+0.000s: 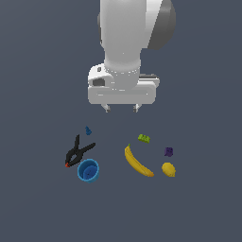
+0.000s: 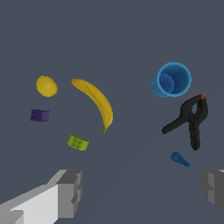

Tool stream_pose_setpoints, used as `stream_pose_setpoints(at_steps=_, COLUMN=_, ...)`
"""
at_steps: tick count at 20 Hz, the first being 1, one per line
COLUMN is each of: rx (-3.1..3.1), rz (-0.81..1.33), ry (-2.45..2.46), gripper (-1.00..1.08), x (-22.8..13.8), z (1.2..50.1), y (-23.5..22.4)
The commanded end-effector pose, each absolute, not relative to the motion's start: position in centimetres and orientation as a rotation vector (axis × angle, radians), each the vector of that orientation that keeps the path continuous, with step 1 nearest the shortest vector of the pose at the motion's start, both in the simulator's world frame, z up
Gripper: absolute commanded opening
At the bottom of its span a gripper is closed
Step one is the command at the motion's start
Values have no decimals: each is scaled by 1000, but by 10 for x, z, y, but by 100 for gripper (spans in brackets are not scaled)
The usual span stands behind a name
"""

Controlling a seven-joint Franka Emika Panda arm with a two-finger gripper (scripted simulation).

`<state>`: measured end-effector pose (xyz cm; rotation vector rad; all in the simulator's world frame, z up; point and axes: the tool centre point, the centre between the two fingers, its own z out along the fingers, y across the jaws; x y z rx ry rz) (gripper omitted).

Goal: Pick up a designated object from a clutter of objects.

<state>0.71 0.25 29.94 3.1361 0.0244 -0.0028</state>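
black clamp flat on desk, exterior view's left, red tips beside blue cup, near touching. tiny blue piece just beyond handles. banana, lemon, green brick, purple cube well apart on right. fingers spread, holding nothing, hovering above clutter.

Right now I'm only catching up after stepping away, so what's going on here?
A simulated Panda arm hangs above scattered small items, its claw open and holding nothing. Its target, the black spring clamp, lies untouched on the floor beside the blue cup, towards the exterior view's left. A banana, lemon, green brick and purple cube lie towards that view's right.
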Motion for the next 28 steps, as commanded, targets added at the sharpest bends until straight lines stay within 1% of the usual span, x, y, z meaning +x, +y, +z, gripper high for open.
stream_pose_setpoints(at_steps=1, rx=3136, rz=-3, ry=24, gripper=100, x=7, z=299, y=2)
stream_pose_setpoints(at_steps=11, rx=3165, rz=8, ry=-27, gripper=100, x=11, z=309, y=12)
stream_pose_setpoints(at_steps=16, rx=3164, rz=7, ry=-37, gripper=100, x=13, z=305, y=8)
stream_pose_setpoints(at_steps=22, rx=3169, rz=6, ry=-107, gripper=100, x=24, z=284, y=-12)
stream_pose_setpoints(at_steps=28, rx=3169, rz=5, ry=-234, gripper=100, x=40, z=245, y=-49)
